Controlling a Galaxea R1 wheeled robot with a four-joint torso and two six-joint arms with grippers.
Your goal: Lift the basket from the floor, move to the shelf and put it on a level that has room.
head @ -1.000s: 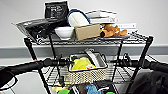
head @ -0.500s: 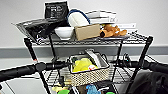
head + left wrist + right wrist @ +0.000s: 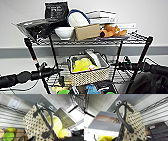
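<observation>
Basket (image 3: 88, 70) on shelf's (image 3: 140, 37) middle wire level (image 3: 120, 76), grey wall (image 3: 152, 15) behind.

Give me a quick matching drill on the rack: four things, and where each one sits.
Things:
1. basket
2. white bowl
3. stuffed toy
4. green dish

Places:
A. top tier, right part
B. lowest tier
C. middle tier
D. top tier, beside the cardboard box

Pairs: 1-C, 2-D, 3-A, 4-B

light: bright, even (soft shadows) | focus: blurred throughout | glare: white wall (image 3: 150, 15) washed out
</observation>
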